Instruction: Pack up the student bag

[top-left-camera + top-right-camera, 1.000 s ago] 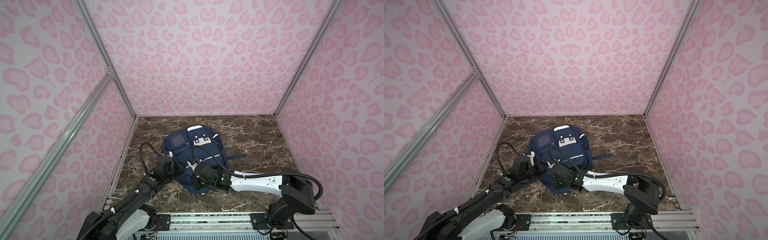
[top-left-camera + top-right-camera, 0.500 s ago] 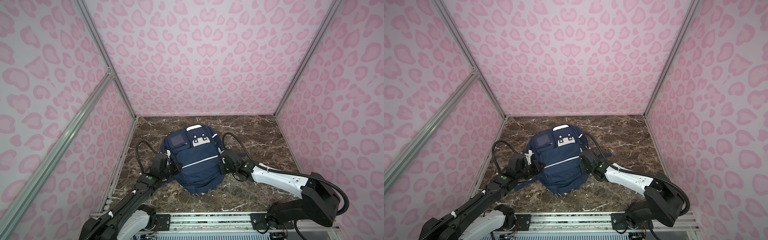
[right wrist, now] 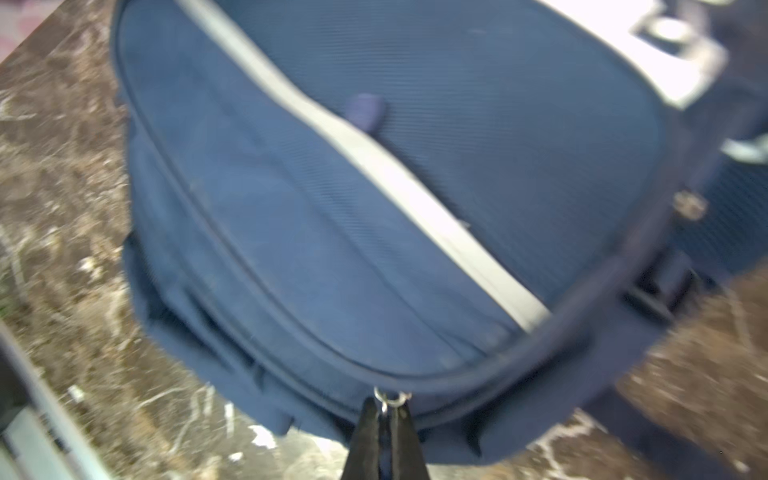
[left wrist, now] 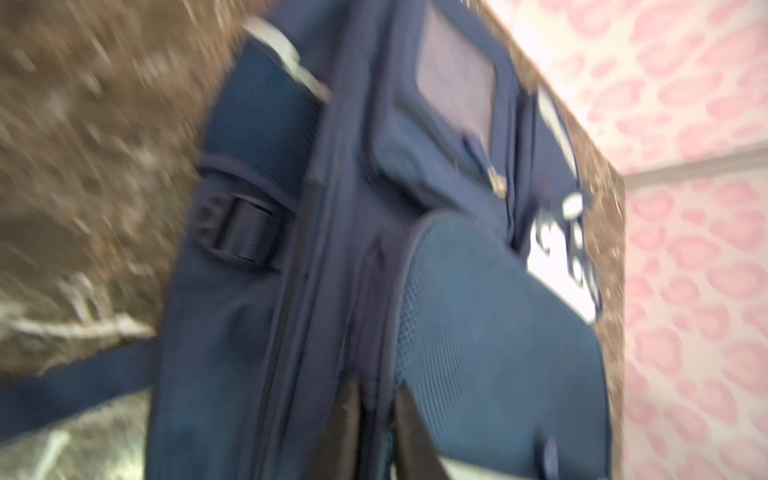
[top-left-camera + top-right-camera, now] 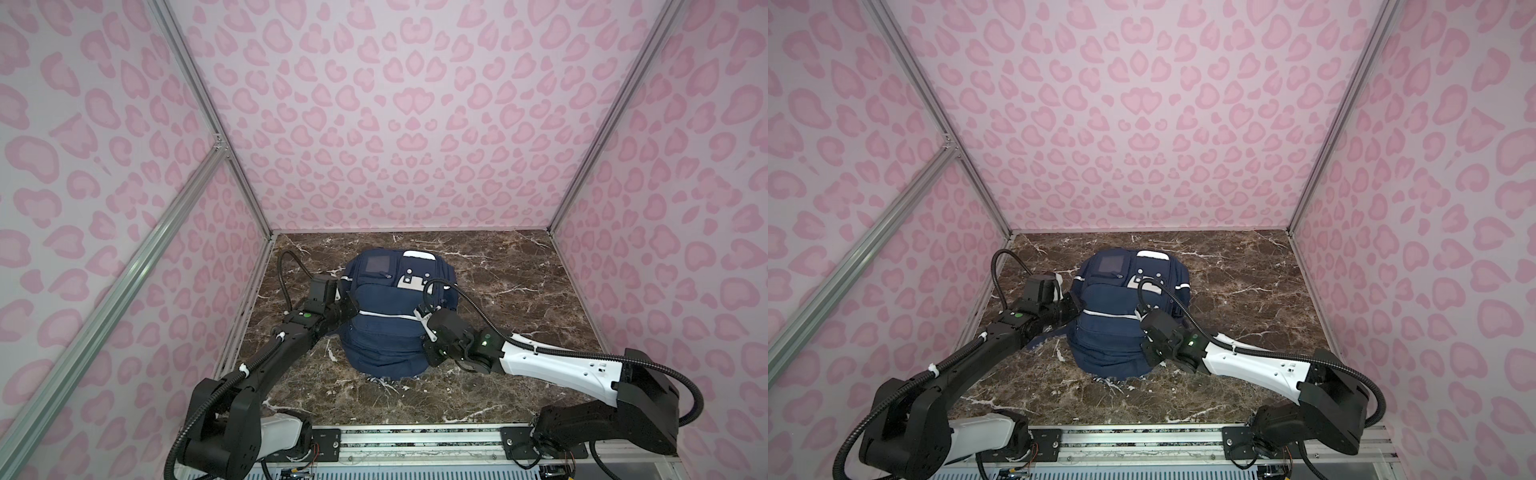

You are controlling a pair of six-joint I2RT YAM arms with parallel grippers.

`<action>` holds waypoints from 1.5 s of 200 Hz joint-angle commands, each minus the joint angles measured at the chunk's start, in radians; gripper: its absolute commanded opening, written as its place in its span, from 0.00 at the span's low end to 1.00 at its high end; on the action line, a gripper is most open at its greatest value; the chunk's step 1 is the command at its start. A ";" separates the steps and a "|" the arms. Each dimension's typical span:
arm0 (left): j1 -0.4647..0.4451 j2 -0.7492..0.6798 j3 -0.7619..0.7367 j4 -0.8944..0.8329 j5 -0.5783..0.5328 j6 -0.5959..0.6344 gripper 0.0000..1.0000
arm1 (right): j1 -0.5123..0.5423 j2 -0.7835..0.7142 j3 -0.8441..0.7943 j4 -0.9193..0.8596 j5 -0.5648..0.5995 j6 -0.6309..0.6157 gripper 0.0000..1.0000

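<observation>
The student bag [image 5: 386, 328] [image 5: 1108, 332], a navy backpack with a white stripe, lies front side up in the middle of the marble floor. My left gripper [image 5: 353, 309] [image 5: 1077, 309] is at the bag's left side. In the left wrist view its fingers [image 4: 340, 432] stand a little apart astride a raised fabric seam of the bag [image 4: 257, 291]; blur hides whether they press it. My right gripper [image 5: 429, 353] [image 5: 1148, 353] is at the bag's near right edge. There it [image 3: 384, 405] is shut on the zipper pull [image 3: 388, 398] on the rim of the bag [image 3: 332, 208].
Pink patterned walls close in the marble floor [image 5: 498, 291] on the left, back and right. A metal rail [image 5: 415, 436] runs along the front. A loose navy strap [image 4: 75, 386] [image 5: 1038, 338] trails on the floor left of the bag.
My right gripper swung from the bag's front middle round to its far right side, then came back toward the near right edge. The left gripper stayed at the bag's left side.
</observation>
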 commanded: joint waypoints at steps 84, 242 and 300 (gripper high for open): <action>-0.184 -0.423 -0.330 0.137 0.050 -0.279 0.66 | 0.090 0.159 0.107 0.185 -0.055 0.037 0.00; -0.274 -0.301 -0.368 0.092 -0.013 -0.218 0.03 | -0.259 0.016 -0.057 0.046 0.159 -0.059 0.00; -0.414 -0.305 -0.325 0.160 0.000 -0.265 0.16 | -0.301 0.007 0.000 0.063 0.147 -0.120 0.09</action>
